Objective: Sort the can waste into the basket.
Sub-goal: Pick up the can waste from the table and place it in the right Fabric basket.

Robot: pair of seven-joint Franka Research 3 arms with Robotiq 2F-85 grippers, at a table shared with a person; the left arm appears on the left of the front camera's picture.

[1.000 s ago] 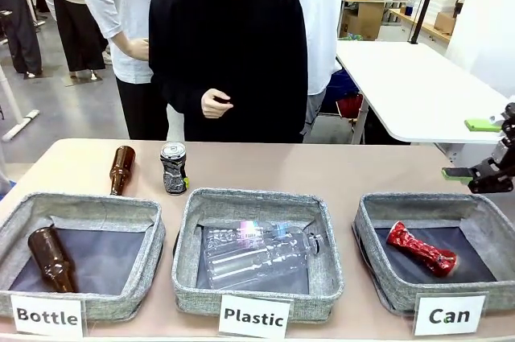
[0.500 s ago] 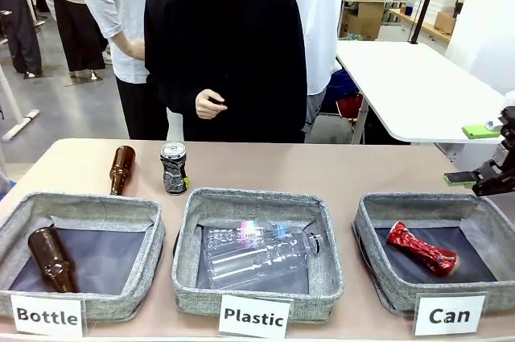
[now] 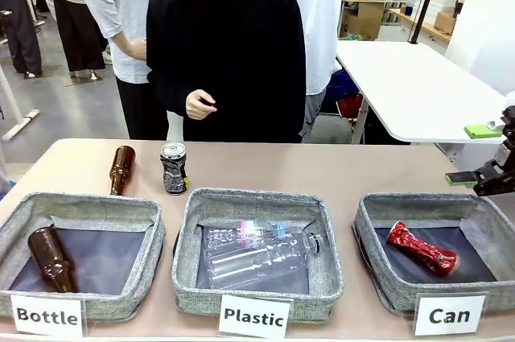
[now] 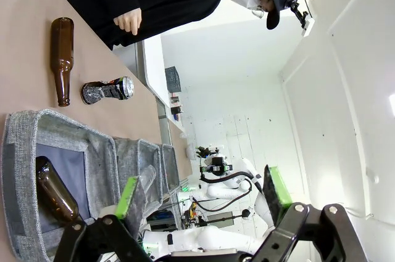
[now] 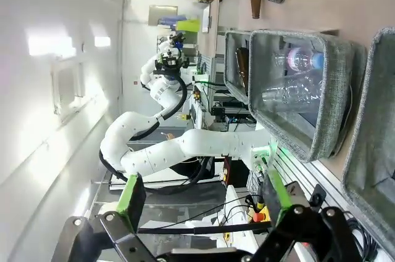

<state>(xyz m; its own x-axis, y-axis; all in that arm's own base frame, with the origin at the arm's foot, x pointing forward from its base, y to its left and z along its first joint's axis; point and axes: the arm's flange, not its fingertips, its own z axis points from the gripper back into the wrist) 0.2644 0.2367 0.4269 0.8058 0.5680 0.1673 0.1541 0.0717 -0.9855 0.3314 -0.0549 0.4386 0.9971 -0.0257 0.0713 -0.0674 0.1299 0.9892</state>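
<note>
Inspecting the can waste first, I am finding the red can (image 3: 421, 249) lying on its side on the dark floor of the Can basket (image 3: 378, 278), at the right end of the row behind the white Can sign (image 3: 449, 315). The dark can (image 3: 173, 168) is standing upright on the counter (image 3: 322, 169), silver top up, well apart from that basket and just beyond the gap between the other two baskets. A loose brown bottle (image 3: 121, 168) is lying on the counter near its left side.

The right end effector (image 3: 473, 155) is hovering over the far right corner of the Can basket, its green pads spread wide and gripping nothing. In its own wrist view the right end effector (image 5: 202, 194) is likewise showing a wide, empty gap. The left end effector (image 4: 202, 193) is also standing fully spread with nothing between its fingers, looking across the left end of the row.

The Plastic basket (image 3: 326, 253) in the middle is holding a clear plastic bottle (image 3: 257, 252) on its side. The Bottle basket (image 3: 149, 245) on the left is holding a second brown bottle (image 3: 50, 257). A person in black is standing at the far side, one hand (image 3: 198, 105) loosely curled at waist height.
</note>
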